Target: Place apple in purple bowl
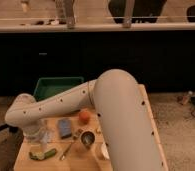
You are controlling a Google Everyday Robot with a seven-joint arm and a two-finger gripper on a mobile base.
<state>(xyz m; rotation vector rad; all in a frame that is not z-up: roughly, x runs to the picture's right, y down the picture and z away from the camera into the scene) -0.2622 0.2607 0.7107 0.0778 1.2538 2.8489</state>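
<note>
The apple [84, 116], small and orange-red, sits on the wooden bench [80, 160] near its middle, close under the robot's thick white arm [116, 115], which sweeps across the scene from the lower right to a bend at the far left; nothing grips the fruit; at 8 o'clock from the apple, near it, lies a flat blue pad [65, 127]; at 6 o'clock, a little farther toward the front edge, stands a small metal cup [87, 139], with a pale cup [105, 150] at its 4 o'clock half hidden by the arm; a slim utensil [67, 150] lies slantwise at 7 o'clock from the apple, between the blue pad and the front edge; a green vegetable [42, 154] rests farther out at 8 o'clock, near the bench's front left corner; the claw [40, 137] hangs below the arm's bend, just above that green vegetable and well apart from the apple, and whether it is wide or narrow cannot be told; a green tray [57, 86] occupies the back left of the bench, at 11 o'clock from the apple; dark cabinets [156, 55] fill the background.
</note>
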